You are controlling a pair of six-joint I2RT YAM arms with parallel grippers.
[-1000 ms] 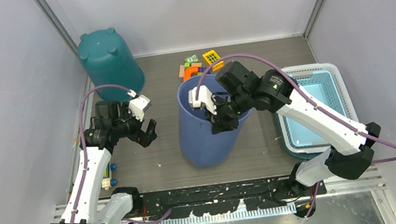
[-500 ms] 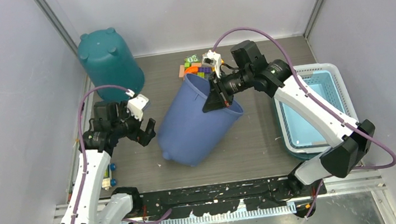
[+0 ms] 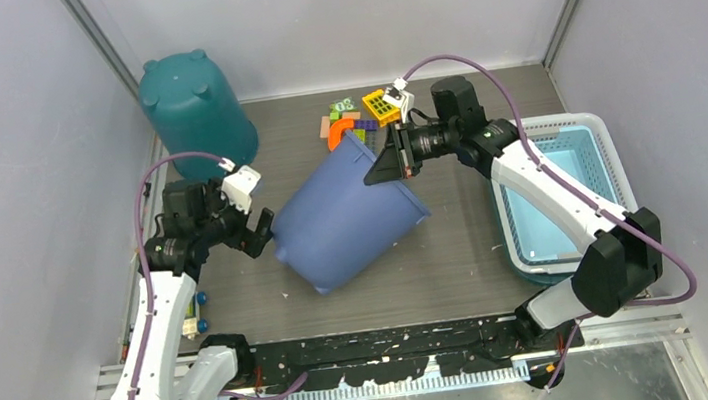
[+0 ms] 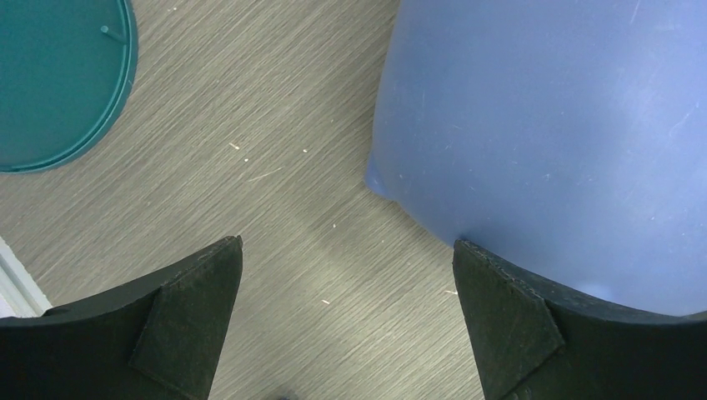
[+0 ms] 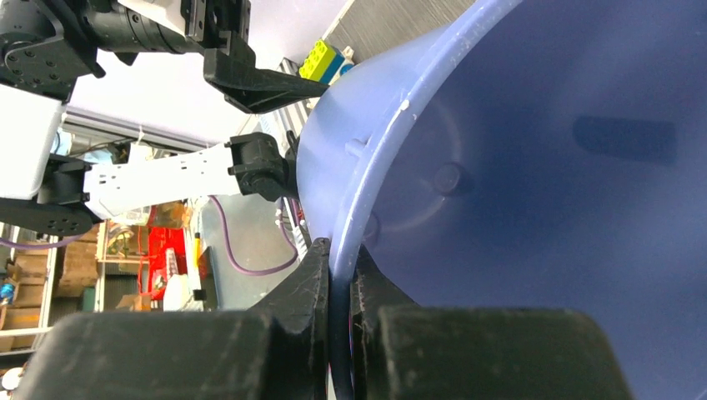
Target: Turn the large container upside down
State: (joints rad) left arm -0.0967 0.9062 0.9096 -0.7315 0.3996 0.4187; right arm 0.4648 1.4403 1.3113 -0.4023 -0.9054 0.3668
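Note that the large blue plastic container [image 3: 348, 223] lies tilted on the table [image 3: 467, 257], base near-left, mouth far-right, its rim clenched in the jaws of the right arm [image 3: 542, 187], while the jaws of the left arm [image 3: 155, 303] stand released just beside its base.

My large container [image 3: 343, 226] is a blue plastic tub with smooth walls, a plain rim and a small nub at the edge of its base. It sits mid-table [image 3: 467, 257], tipped far over on its side. The mouth is raised toward the far right and the base end is low at the near left. My right gripper [image 3: 397, 167] pinches the upper rim — one finger inside, one outside. The inner bottom shows round moulded marks.
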